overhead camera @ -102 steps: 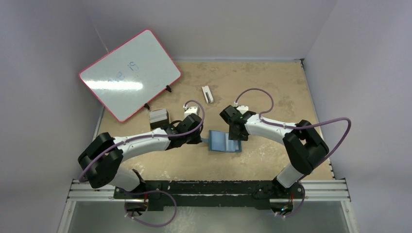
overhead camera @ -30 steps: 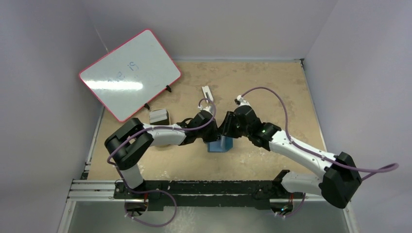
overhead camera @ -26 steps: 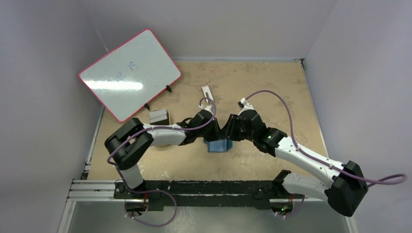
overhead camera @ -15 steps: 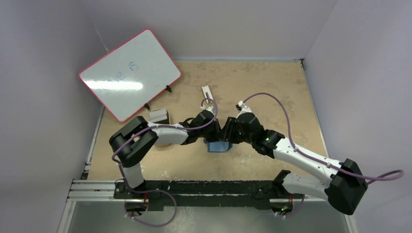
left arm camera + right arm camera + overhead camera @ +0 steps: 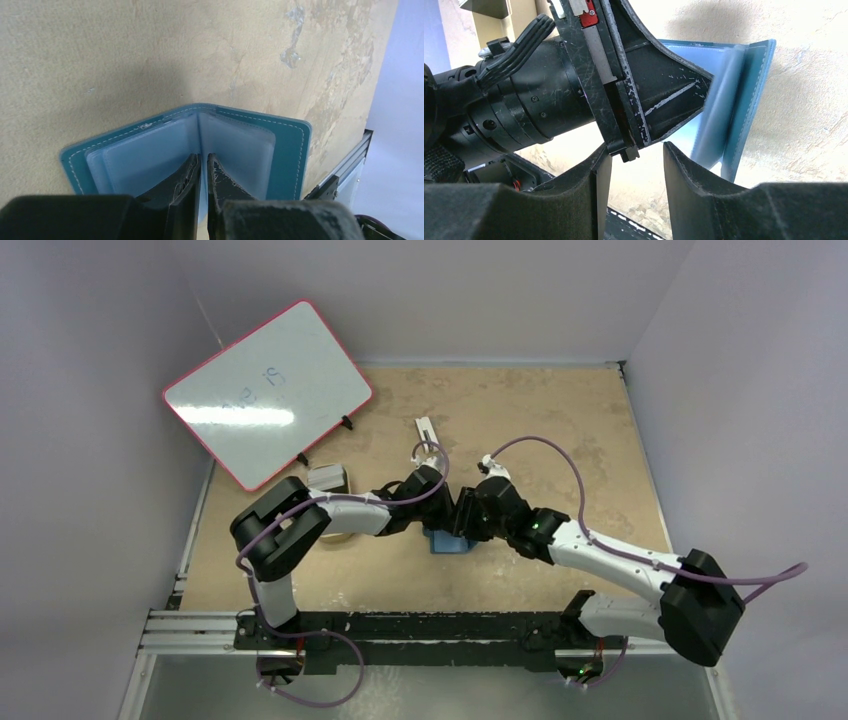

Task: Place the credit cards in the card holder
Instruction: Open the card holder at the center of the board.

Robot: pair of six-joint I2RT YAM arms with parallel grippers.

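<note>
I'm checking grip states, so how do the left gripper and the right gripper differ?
The left gripper is almost closed, only a slit between its fingers; the right gripper is partly open. The left gripper's tips sit at the fold of the open card holder, between its clear pockets; the right gripper stops short of it, gripping nothing. Both have dark fingers aimed at the holder.

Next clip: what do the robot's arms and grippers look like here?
Both arms have white tube links, as on the left arm and right arm, with bulky black joints and looping purple cables. The left gripper and right gripper have black, scuffed, wedge-shaped jaws.
</note>
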